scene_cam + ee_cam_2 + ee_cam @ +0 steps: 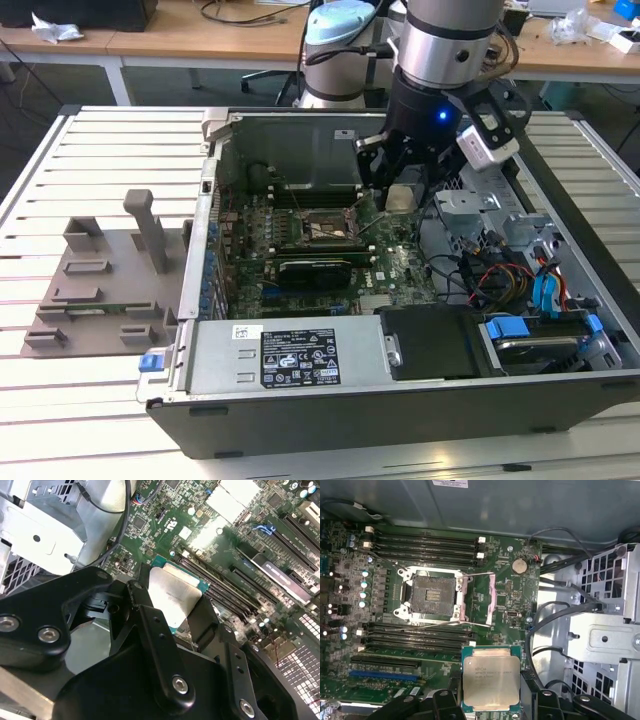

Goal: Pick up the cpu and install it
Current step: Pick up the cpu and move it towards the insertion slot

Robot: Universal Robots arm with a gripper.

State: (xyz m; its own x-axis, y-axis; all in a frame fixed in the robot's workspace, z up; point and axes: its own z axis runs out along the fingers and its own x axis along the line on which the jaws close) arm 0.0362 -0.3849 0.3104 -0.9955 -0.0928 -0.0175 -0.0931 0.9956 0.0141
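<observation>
Over the slatted surface [100, 160], exterior view's upper middle, the gripper [400, 195] is clamping the cpu [491, 680]; tilting would risk pins in the socket [432, 596].

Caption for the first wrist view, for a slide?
The gripper holds the cpu over the motherboard, near its open socket.

This was a robotics lab set up for computer hardware work. An open computer case [300, 410] lay on its side on a white slatted desk [90, 420], its motherboard [510, 595] bared. Just beside the case, on the exterior view's left, sat a grey fixture [100, 290] of slots and posts. Over the case reached a robot arm [445, 40], its pincer [491, 692] clamped on the cpu [491, 675]. Beyond the case stood wooden desks [180, 45] with loose cables [240, 10] and an office chair's base [262, 82].
</observation>
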